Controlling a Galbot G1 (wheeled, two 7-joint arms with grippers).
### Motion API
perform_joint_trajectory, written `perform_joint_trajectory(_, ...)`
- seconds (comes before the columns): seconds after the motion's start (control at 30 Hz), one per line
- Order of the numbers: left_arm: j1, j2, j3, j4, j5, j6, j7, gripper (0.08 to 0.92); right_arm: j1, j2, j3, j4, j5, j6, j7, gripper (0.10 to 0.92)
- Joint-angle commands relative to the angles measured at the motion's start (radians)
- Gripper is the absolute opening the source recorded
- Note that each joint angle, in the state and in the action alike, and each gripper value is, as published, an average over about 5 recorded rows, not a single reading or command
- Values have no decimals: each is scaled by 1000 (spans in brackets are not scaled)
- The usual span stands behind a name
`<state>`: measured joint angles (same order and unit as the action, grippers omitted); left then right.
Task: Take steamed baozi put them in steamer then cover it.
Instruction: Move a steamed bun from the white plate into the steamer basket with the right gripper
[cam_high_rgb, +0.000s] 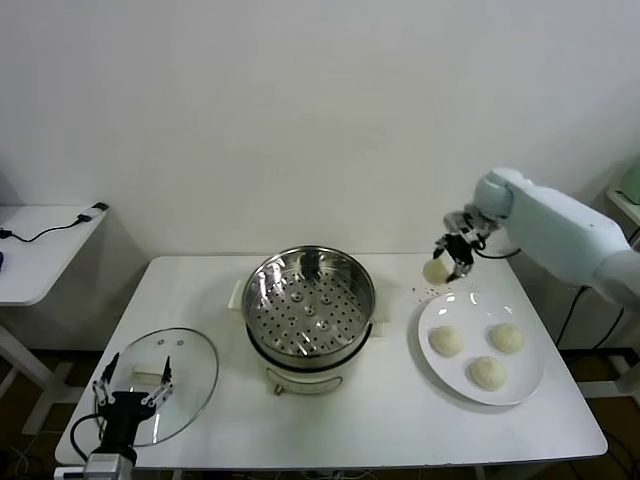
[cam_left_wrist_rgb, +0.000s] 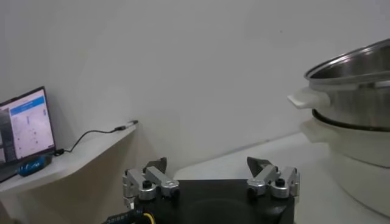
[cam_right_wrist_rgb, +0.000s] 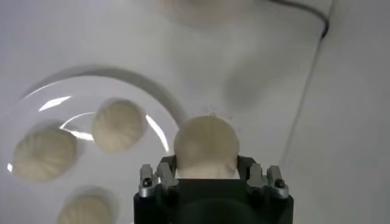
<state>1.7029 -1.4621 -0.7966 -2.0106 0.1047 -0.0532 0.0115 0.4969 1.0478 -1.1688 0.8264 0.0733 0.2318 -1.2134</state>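
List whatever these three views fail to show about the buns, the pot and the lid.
- Held baozi: its underside, hidden by the right gripper in the right wrist view.
- Steamer: cut off by the frame edge in the left wrist view.
- Cover: partly hidden by the left gripper in the head view.

Steamer (cam_high_rgb: 309, 305) empty; cover (cam_high_rgb: 165, 383) off; baozi (cam_high_rgb: 437, 269) lifted.

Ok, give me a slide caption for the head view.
Right gripper lifts one baozi off the plate, steamer open, left gripper over the cover.
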Motion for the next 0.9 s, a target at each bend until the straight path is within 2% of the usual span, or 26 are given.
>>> perform_joint_trajectory(0.03, 8, 0, 2, -1, -1, 0, 0, 823, 246, 209, -139, 89, 57, 171, -18, 645)
perform_joint_trajectory(0.23, 15, -5, 7, -4, 3, 2, 2, 823, 213, 311, -118, 174, -96, 291, 14, 645)
perform_joint_trajectory(0.43, 22, -6, 11, -10, 13, 4, 7, 823, 89, 383, -36, 188, -394, 408, 64, 645)
perform_joint_trajectory(0.53, 22, -5, 13, -11, 15, 5, 7, 823, 26, 413, -7, 162, -490, 444, 89, 647)
perform_joint_trajectory(0.9, 17, -4, 11, -9, 16, 12, 8, 823, -107, 458, 37, 104, -658, 498, 129, 653)
